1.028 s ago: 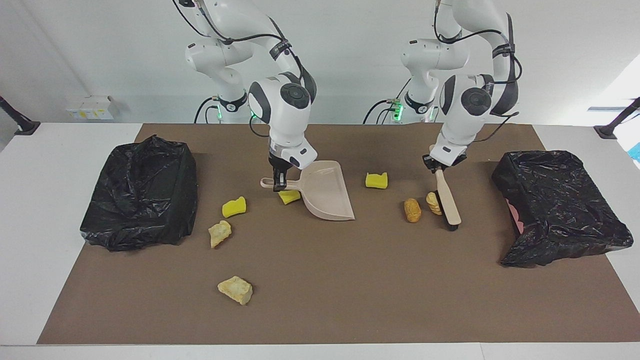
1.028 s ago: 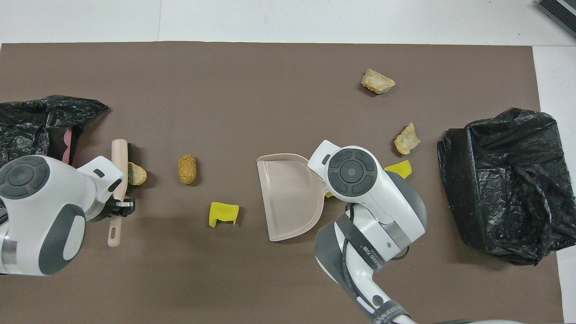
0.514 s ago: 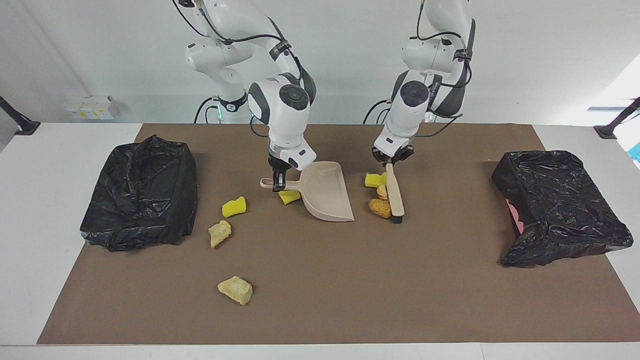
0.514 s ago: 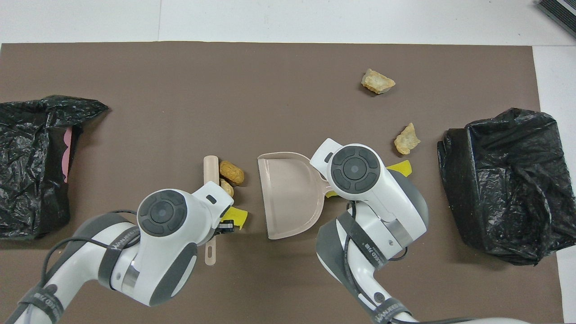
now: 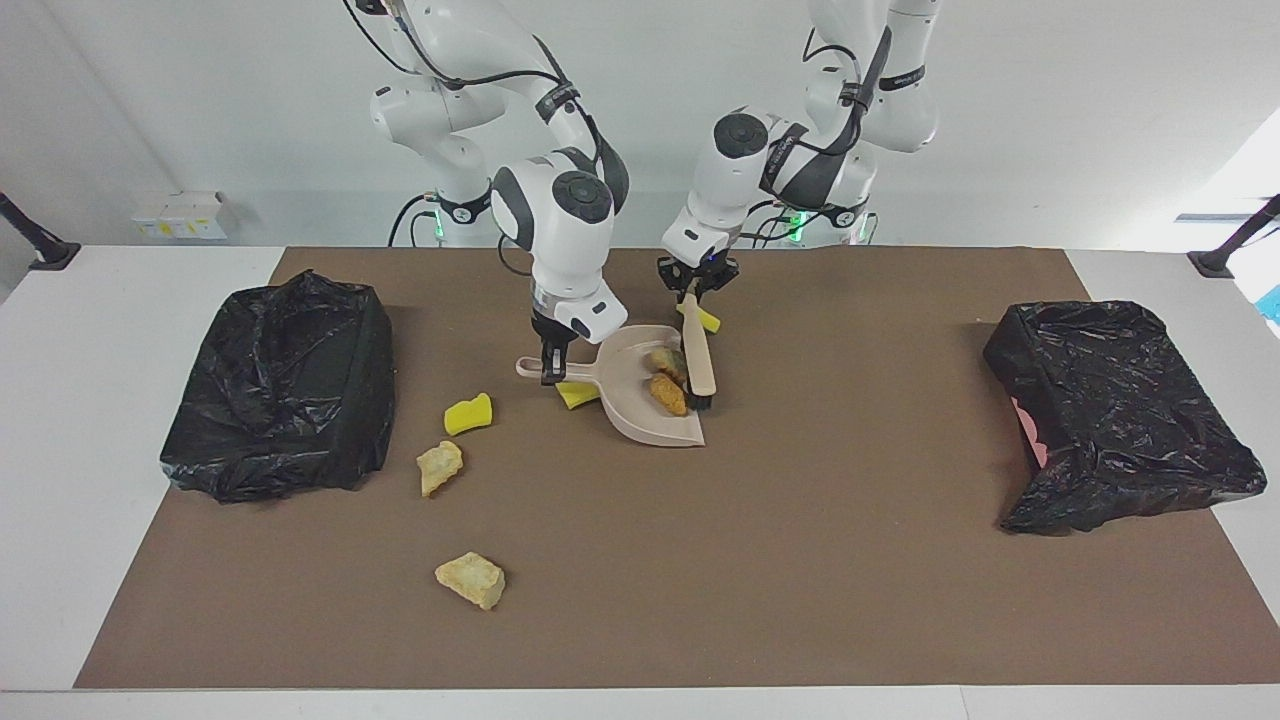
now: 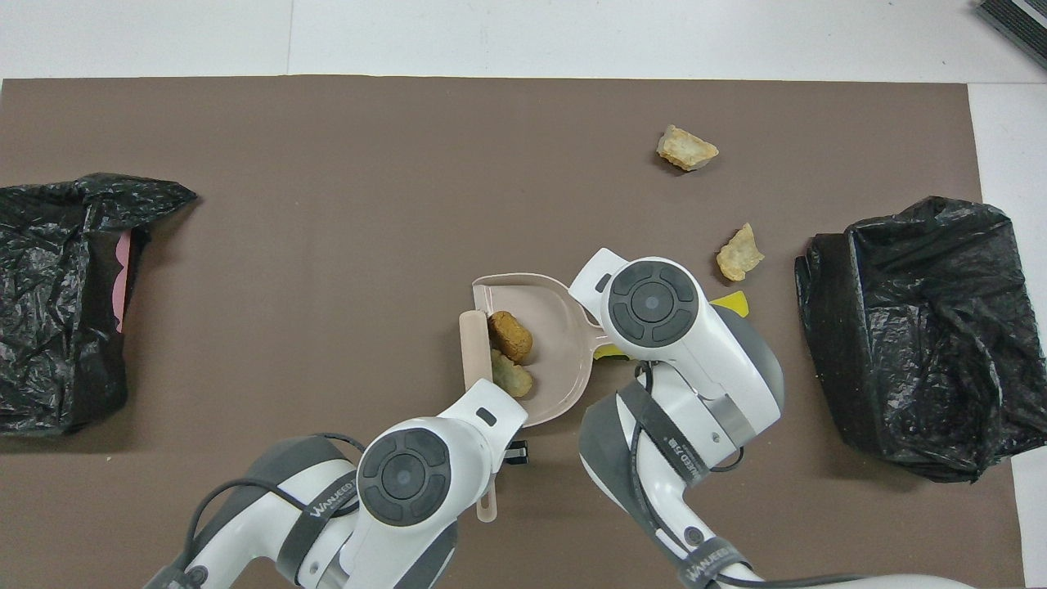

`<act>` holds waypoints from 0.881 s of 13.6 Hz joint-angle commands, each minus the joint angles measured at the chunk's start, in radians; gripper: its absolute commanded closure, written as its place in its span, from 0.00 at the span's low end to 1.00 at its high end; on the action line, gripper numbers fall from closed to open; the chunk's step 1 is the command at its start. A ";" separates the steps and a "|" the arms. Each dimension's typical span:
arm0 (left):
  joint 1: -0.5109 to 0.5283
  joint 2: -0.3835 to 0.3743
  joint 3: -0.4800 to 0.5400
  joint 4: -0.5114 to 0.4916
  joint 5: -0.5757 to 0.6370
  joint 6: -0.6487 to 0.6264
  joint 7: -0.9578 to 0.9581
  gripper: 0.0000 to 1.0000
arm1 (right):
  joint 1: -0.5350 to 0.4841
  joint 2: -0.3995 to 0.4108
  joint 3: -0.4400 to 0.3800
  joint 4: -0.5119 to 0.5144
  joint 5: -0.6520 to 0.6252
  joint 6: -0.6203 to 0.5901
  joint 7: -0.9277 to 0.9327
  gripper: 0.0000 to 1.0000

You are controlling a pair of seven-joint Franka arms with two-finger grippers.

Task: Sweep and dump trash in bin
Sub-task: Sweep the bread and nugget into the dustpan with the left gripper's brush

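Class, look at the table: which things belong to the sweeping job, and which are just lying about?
Job: brush in left gripper; dustpan in right gripper; brown lump and pale chunk in the dustpan; yellow sponge pieces and beige chunks on the mat; two black-bagged bins.
Lying about: white box by the wall; black stand at the table's corner.

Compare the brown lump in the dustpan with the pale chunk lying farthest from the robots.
The brown oval lump is rounded and dark golden brown; the pale chunk is angular, jagged and light beige. The brown oval lump lies in the dustpan against the brush; the pale chunk sits alone on the mat, untouched by either tool. Both are similar in size and count as trash.
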State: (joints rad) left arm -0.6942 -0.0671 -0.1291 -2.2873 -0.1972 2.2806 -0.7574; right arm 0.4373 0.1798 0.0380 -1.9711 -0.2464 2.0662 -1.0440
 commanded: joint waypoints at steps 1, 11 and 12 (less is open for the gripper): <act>-0.004 -0.003 0.025 0.072 -0.014 -0.039 -0.049 1.00 | -0.015 0.016 0.005 0.026 0.016 -0.009 0.019 1.00; 0.041 -0.163 -0.013 -0.056 -0.001 -0.351 -0.509 1.00 | -0.026 0.018 0.005 0.024 0.013 0.009 -0.122 1.00; 0.007 -0.199 -0.017 -0.095 -0.001 -0.340 -0.557 1.00 | -0.028 0.017 0.005 0.021 0.012 0.008 -0.139 1.00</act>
State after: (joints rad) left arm -0.6326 -0.1717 -0.1378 -2.3009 -0.1972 1.9461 -1.2056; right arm 0.4200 0.1912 0.0380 -1.9549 -0.2465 2.0683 -1.1133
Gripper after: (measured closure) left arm 0.740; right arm 0.674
